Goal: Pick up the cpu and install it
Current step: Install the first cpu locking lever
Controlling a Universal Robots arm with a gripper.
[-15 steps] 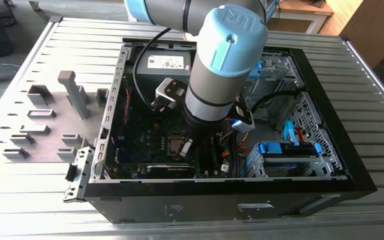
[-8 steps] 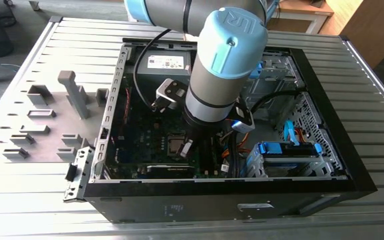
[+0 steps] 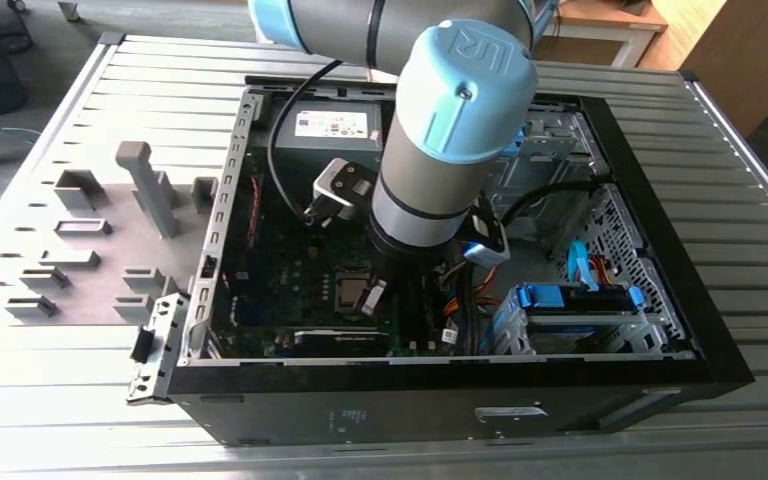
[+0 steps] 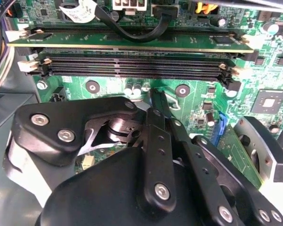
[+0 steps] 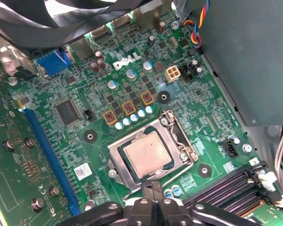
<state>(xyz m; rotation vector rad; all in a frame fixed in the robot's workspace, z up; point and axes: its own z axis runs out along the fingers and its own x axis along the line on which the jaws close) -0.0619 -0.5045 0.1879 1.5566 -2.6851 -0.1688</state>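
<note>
Where seated in the motherboard socket (image 5: 151,157), near the middle of the motherboard (image 5: 99,122), cpu (image 5: 147,154) lying flat, silvery top up, inside the metal frame. Gripper (image 5: 153,188) poised just beside the socket's edge on the memory-slot (image 5: 231,190) side; jaws drawn together to a narrow, nearly closed gap, gripping nothing visible. Square chip, hence no long axis to favour; jaw tips aimed toward its nearest edge, apart from it as far as discernible. Arm (image 3: 424,160) reaching down into the open computer case (image 3: 651,330) on the bench (image 3: 758,230) in the exterior view.
</note>
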